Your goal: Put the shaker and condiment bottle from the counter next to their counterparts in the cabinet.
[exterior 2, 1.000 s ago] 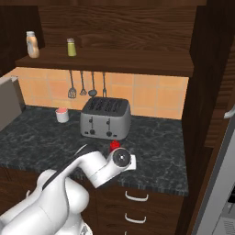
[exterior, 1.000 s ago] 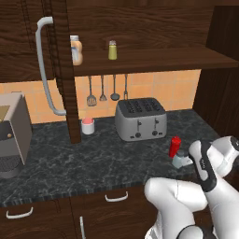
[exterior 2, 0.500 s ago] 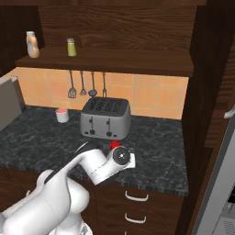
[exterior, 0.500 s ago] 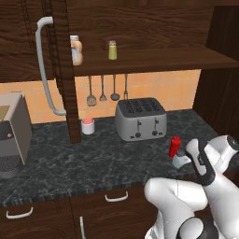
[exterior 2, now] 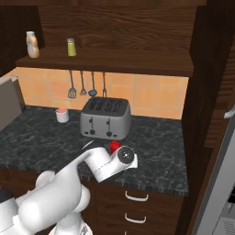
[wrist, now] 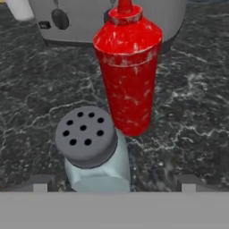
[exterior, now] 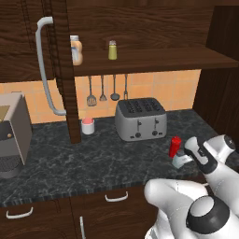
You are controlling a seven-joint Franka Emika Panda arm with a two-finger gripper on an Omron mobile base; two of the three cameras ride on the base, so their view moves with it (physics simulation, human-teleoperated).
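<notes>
On the dark counter [wrist: 40,103] the pale grey-blue shaker [wrist: 91,152] with its holed grey cap stands just in front of the red condiment bottle [wrist: 127,71]. My gripper [wrist: 114,184] is open and low, a fingertip on each side of the shaker, not touching it. From the left base view the shaker [exterior: 179,161] and the red bottle [exterior: 175,146] stand by my hand, right of the toaster. The red bottle [exterior 2: 114,146] peeks out behind my wrist. In the open cabinet, the tan-orange bottle [exterior: 76,50] and the olive-yellow shaker [exterior: 112,50] stand on the shelf [exterior: 154,60].
A silver toaster [exterior: 140,119] stands behind the bottle, with a small pink-topped cup [exterior: 87,126] to its left and a grey appliance [exterior: 11,135] at the far left. The cabinet door with its curved handle [exterior: 46,70] hangs open. Utensils [exterior: 102,88] hang on the tiled wall.
My hand has edged slightly closer to the shaker. The shaker and the red bottle have stayed where they were.
</notes>
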